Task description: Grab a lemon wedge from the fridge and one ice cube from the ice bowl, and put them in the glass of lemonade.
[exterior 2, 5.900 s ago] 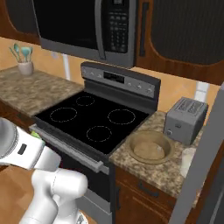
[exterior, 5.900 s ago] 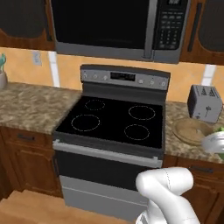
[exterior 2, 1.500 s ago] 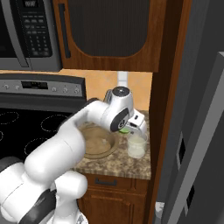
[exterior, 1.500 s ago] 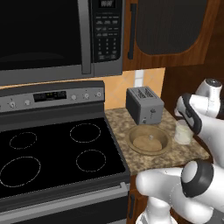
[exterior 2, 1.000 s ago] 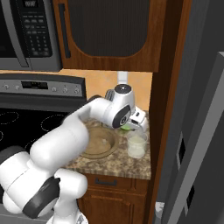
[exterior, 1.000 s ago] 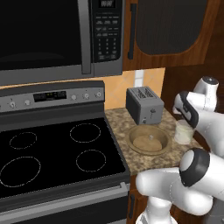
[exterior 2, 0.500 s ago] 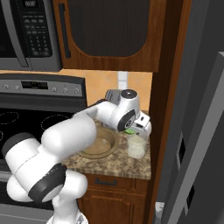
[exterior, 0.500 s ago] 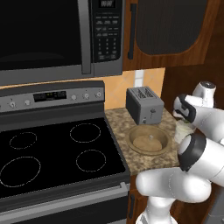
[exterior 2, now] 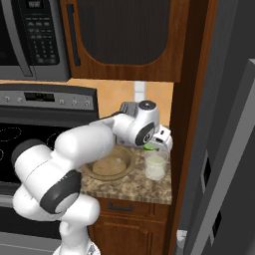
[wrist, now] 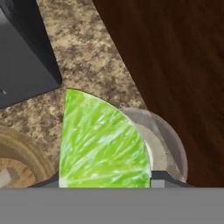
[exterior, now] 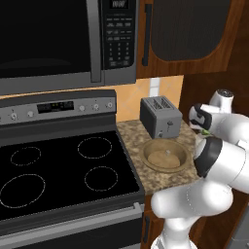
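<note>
My white arm has lowered slightly over the speckled granite surface [exterior 2: 130,188] this last second; the tool [exterior 2: 157,143] now hangs just above the short translucent whitish glass of lemonade [exterior 2: 155,165], clenched on the yellow-green lemon wedge [wrist: 103,142]. I judge release comes next.

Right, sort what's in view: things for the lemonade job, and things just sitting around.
For the job: lemon wedge in the hand; glass of lemonade; ice bowl; ice cube; fridge.

Just there: toaster; microwave; stove.
</note>
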You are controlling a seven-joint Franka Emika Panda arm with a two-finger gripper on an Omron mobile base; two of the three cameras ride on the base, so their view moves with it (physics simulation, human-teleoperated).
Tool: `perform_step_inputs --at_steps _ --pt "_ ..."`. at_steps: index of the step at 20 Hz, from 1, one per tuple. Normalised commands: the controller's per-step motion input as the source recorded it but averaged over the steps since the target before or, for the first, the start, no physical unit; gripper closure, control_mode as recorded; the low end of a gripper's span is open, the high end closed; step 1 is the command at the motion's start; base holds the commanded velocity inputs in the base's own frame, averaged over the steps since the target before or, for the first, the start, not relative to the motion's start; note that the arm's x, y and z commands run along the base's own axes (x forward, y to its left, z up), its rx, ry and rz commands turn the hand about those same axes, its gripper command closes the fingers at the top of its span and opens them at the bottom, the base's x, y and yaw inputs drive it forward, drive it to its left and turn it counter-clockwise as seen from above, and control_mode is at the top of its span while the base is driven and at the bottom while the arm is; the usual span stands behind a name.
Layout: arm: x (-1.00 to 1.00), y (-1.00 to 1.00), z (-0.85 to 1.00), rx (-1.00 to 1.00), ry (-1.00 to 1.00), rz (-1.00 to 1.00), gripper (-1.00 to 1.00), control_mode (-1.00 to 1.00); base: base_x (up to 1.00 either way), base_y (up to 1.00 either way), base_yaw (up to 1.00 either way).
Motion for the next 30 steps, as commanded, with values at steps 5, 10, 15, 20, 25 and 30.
perform_step_inputs --at_steps 5,10,15,20,25,30 --pt "-0.04 -0.27 -0.09 0.0 0.0 0.0 1.0 -1.0 0.0 0.0 0.0" --pt "0.0 0.0 0.0 0.0 0.0 0.0 -1.0 -1.0 0.0 0.0 0.0" --pt "0.0 0.0 0.0 0.0 0.0 0.0 -1.0 -1.0 0.0 0.0 0.0" --pt "0.0 0.0 0.0 0.0 0.0 0.0 -1.0 -1.0 0.0 0.0 0.0" --pt "-0.01 0.05 0.09 0.0 0.0 0.0 -1.0 -1.0 0.0 0.0 0.0" --pt "-0.17 0.36 0.31 -0.01 -0.01 0.0 -1.0 -1.0 0.0 0.0 0.0"
